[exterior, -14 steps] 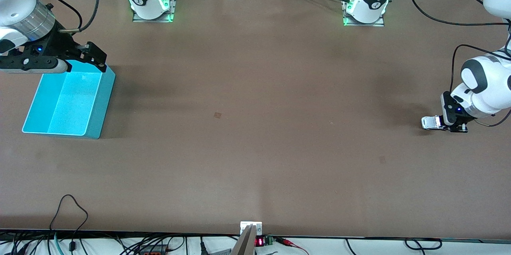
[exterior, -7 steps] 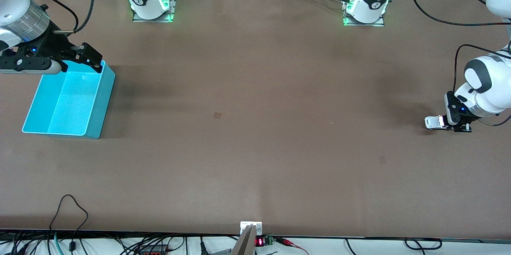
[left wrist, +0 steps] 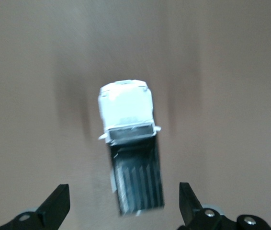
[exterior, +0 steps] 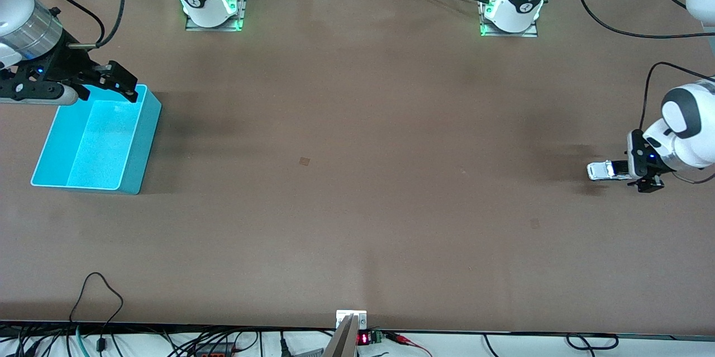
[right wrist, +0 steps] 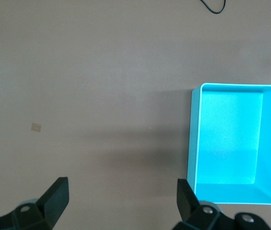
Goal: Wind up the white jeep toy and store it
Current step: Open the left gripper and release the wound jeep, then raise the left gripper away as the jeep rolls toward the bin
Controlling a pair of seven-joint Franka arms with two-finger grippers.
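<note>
The white jeep toy (exterior: 602, 170) stands on the table at the left arm's end, its white nose pointing toward the right arm's end. In the left wrist view the jeep (left wrist: 127, 115) is blurred, and its black rear lies between the spread fingers without touching them. My left gripper (exterior: 630, 171) (left wrist: 123, 211) is open, low at the jeep's rear. The cyan bin (exterior: 139, 139) (right wrist: 193, 139) sits at the right arm's end with nothing in it. My right gripper (exterior: 100, 83) (right wrist: 121, 201) hangs open over the bin's edge, with nothing in it.
A small tan mark (exterior: 304, 161) (right wrist: 36, 127) lies mid-table. A black cable (exterior: 98, 290) loops onto the table's edge nearest the front camera. The two arm bases (exterior: 212, 8) (exterior: 511, 10) stand along the edge farthest from it.
My left gripper has opened and let go of the jeep, which has moved slightly toward the right arm's end. The left arm has drawn back. The right gripper has drifted a little outward.
</note>
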